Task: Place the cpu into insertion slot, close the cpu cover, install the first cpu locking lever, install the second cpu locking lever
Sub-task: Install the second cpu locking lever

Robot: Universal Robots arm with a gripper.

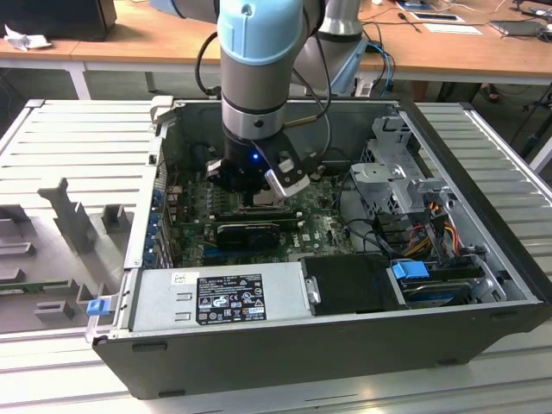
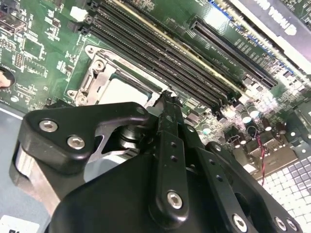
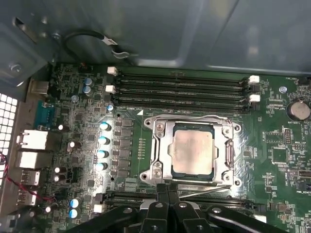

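The tool, fingers pressed together holding nothing, hovers beside the cpu cover lying over the cpu.

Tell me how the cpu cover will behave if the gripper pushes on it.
The cpu cover looks like thin sheet metal, so probably light and slightly springy. It lies flat around the cpu, so pressing down likely moves it little. The gripper sits at its edge; bare metal may be slippery.

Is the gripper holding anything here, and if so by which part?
Nothing is held. The gripper is shut and empty beside the socket; the cpu sits under the closed cpu cover.
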